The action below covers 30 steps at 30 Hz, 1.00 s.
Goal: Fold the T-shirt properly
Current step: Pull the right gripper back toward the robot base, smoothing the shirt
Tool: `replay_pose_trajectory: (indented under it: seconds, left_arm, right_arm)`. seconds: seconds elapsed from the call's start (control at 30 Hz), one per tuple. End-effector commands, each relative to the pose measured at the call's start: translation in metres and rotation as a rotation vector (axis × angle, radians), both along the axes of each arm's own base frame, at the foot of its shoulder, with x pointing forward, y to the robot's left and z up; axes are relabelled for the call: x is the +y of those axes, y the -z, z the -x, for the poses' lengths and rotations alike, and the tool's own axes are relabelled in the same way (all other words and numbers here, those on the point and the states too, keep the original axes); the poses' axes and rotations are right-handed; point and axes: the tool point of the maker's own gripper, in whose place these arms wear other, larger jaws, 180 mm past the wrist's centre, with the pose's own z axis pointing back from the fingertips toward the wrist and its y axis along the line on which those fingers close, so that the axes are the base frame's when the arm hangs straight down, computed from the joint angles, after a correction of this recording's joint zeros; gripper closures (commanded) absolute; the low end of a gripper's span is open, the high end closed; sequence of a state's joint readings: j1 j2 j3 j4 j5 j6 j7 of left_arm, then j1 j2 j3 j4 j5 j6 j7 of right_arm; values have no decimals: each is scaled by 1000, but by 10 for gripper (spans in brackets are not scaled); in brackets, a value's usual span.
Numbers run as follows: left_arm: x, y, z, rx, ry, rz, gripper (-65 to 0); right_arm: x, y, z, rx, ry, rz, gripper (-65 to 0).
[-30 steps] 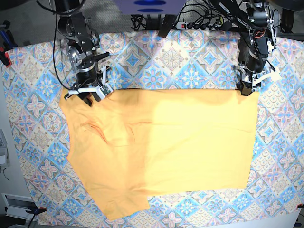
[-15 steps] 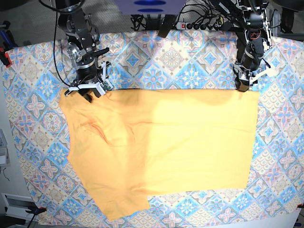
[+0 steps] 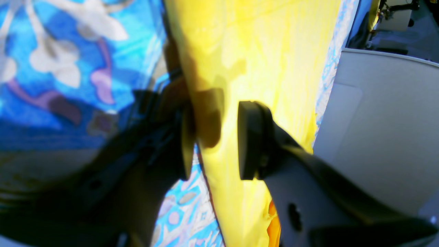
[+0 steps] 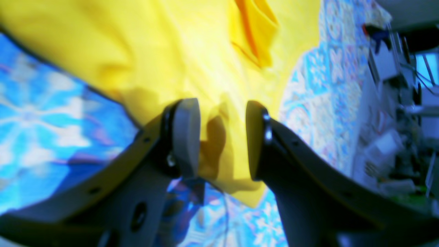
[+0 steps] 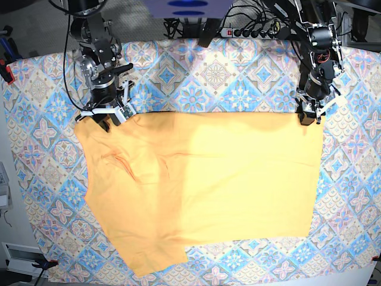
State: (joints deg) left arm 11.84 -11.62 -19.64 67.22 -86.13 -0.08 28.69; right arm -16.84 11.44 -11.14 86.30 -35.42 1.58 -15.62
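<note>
The T-shirt point(image 5: 202, 185) lies flat on the tablecloth point(image 5: 238, 77), its far edge under both tools. The left gripper point(image 3: 214, 137) and right gripper point(image 4: 222, 135) each stand parted over a far corner, cloth showing between the jaws.

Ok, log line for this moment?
left gripper: open, at T-shirt far edge | right gripper: open, same edge | shirt flat on tablecloth
</note>
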Motion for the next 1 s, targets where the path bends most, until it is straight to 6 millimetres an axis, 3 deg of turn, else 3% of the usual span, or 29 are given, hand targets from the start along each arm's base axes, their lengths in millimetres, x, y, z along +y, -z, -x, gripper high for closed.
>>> replay_pose_trajectory:
  seconds: [0.0,0.1,0.4,0.57,0.7,0.8,0.97]
  left_arm:
    - [3,0,-9,-15,-11,-32,-131]
    - [3,-2,-13,-24,-11,-32,0]
    - [4,-2,-12,-22,-10,-33,0]
    - [3,-2,-12,-22,-9,-33,0]
    - [3,-2,-12,-22,-9,-33,0]
    - [3,-2,-11,-21,-9,-33,0]
    - [3,-1,-11,-19,-9,-33,0]
  right_arm:
    - [-5,-10,-4,-39,5,3,-218]
    - [-12,-5,4,-22,22,11,-220]
    - [-16,5,19,20,11,28,-222]
    - [-28,10,27,46,12,58,-223]
    - [-35,9,24,37,47,20,-223]
    - [-53,2,21,16,156,-84,-223]
    - [-57,5,17,18,186,-119,-223]
